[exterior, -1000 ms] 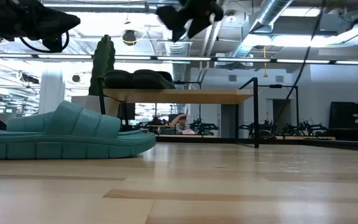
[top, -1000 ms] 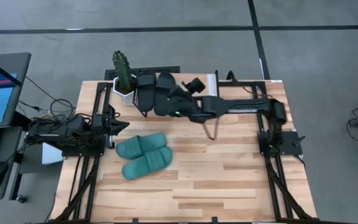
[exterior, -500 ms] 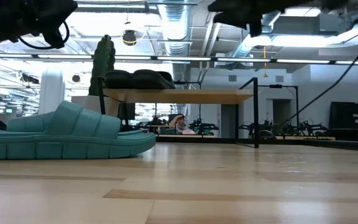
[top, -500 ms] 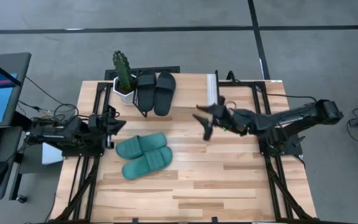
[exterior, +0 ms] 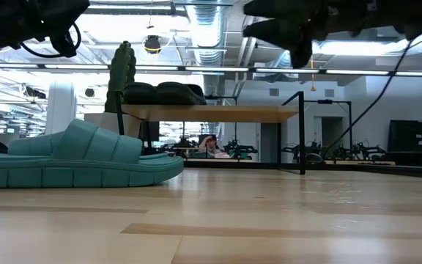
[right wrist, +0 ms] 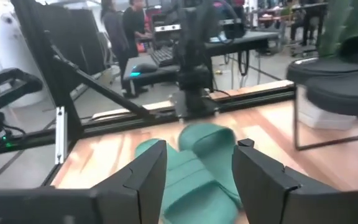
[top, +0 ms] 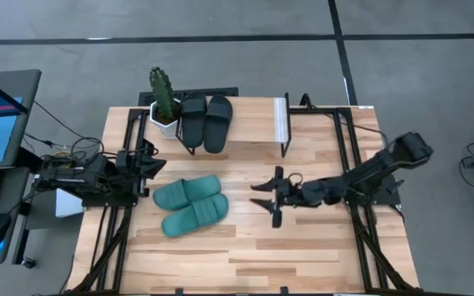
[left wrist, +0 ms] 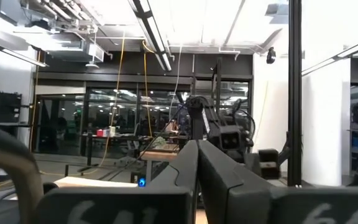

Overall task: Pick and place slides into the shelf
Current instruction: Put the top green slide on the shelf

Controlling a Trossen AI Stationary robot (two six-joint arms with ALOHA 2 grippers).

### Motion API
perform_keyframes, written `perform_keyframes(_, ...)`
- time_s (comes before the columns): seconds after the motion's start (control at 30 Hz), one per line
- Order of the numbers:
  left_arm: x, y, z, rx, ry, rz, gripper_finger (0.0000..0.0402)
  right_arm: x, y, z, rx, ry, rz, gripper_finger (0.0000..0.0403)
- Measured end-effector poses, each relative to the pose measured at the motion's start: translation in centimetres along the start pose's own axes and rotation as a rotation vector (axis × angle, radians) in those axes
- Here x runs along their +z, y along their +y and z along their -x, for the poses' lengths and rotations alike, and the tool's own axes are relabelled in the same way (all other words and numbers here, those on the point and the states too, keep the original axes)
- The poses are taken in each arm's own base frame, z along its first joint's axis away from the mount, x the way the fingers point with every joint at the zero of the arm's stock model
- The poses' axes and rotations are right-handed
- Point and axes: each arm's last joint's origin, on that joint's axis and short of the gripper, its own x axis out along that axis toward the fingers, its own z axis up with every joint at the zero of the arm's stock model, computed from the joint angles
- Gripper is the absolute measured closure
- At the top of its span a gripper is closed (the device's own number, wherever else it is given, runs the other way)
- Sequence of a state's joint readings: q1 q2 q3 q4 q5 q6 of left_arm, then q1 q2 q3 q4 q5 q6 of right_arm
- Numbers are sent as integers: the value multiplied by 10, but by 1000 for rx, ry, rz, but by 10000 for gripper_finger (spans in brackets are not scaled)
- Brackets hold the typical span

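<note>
Hovering over the middle of the tabletop point(top: 303, 238), the right gripper point(top: 268, 197) has its fingers spread and empty, aimed at the teal-green slides point(top: 189, 205), which lie side by side and touching near the left arm. The black slides point(top: 206, 122) already sit on the shelf point(top: 281, 123) beside the potted cactus point(top: 163, 100). Because the teal pair touch, a finger may wedge between them or shove one aside, leaving a skewed, slipping hold on soft rubber. The left gripper point(top: 156, 167) waits closed at the table's left edge, just beside the pair, risking a brush.
</note>
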State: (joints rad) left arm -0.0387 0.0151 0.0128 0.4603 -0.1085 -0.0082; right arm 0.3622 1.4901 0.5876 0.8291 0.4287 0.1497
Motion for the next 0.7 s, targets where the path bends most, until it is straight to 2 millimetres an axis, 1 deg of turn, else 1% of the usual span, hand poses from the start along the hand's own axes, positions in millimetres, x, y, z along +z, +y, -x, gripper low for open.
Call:
perform_keyframes(0.1,-1,0,0,0,9,-1,402,-10,7,-14,7,-32,-14,226)
perform_keyframes(0.2,-4,0,0,-1,42,-4,402,-21,9,-30,-4,-17,-8,220)
perform_keyframes(0.3,-9,-1,0,-23,90,-7,402,-29,9,-46,-23,-3,-35,214)
perform_keyframes(0.47,-7,-1,0,-24,77,-21,402,-36,4,-71,12,31,-149,217)
perform_keyframes(0.6,-11,-1,1,-53,112,14,402,-39,-3,-83,53,95,-167,224)
perform_keyframes(0.7,-16,-2,1,-74,190,22,402,-39,-7,-85,42,112,-164,230)
